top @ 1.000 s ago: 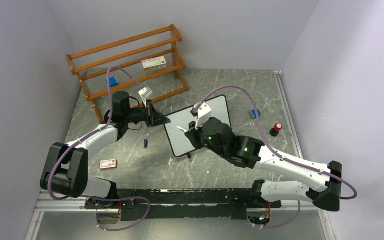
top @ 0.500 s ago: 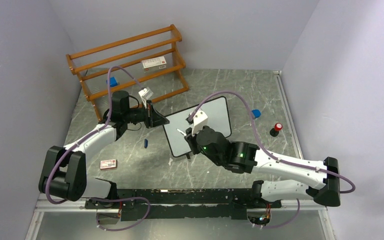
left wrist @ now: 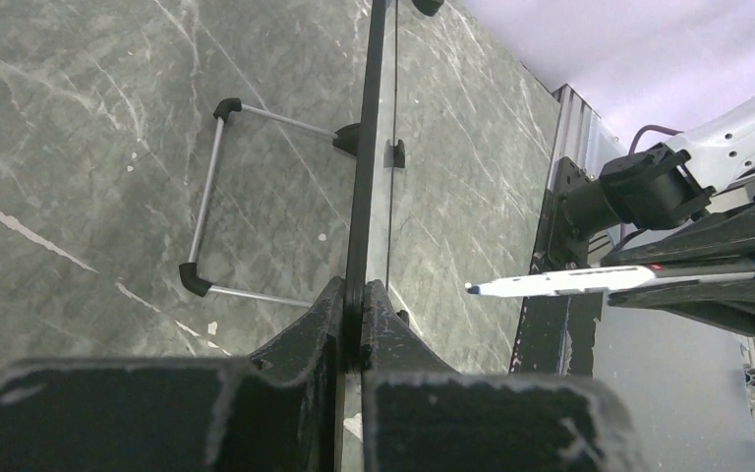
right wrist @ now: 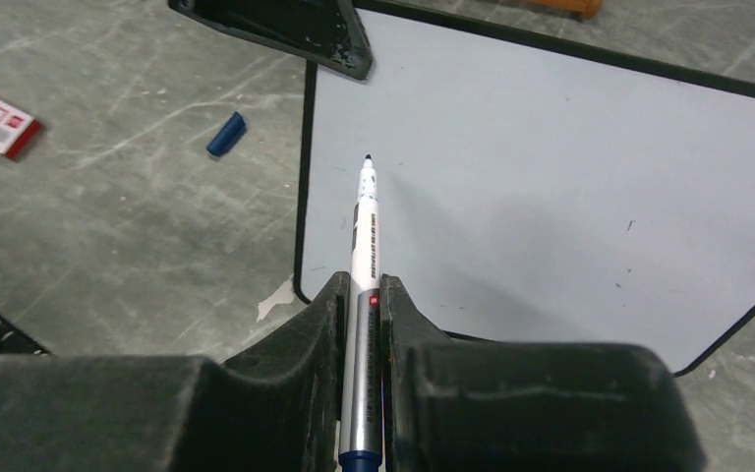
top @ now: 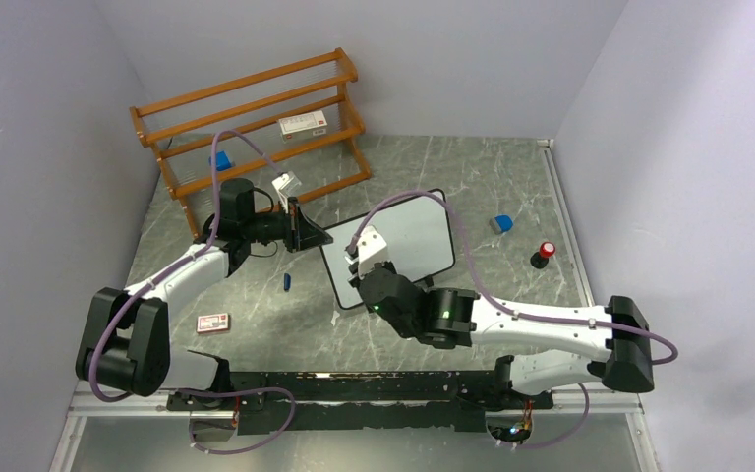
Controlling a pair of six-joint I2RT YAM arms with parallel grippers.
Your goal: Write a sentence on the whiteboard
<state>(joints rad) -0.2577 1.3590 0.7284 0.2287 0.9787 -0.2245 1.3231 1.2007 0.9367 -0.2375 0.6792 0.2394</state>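
The whiteboard [top: 403, 241] stands tilted on the table, black-framed, and its face [right wrist: 551, 167] is blank. No sentence shows on it. My left gripper [top: 311, 236] is shut on the board's left frame edge [left wrist: 369, 147], pads tight on it [left wrist: 362, 307]. My right gripper [top: 358, 269] is shut on a white marker [right wrist: 364, 246] with a blue end. The marker's uncapped tip points at the board's face near its left edge. In the left wrist view the marker [left wrist: 590, 283] ends a short gap off the board.
A wooden rack [top: 256, 118] stands at the back left with a red-white box [top: 303, 124] and a blue item [top: 222, 159] on it. A blue cap [top: 286, 284] and a red-white box [top: 213, 323] lie at left. A blue block [top: 500, 223] and a red-topped item [top: 543, 254] lie right.
My right arm has come down a little, keeping the marker near the board's left edge. The left arm and the board have stayed put.
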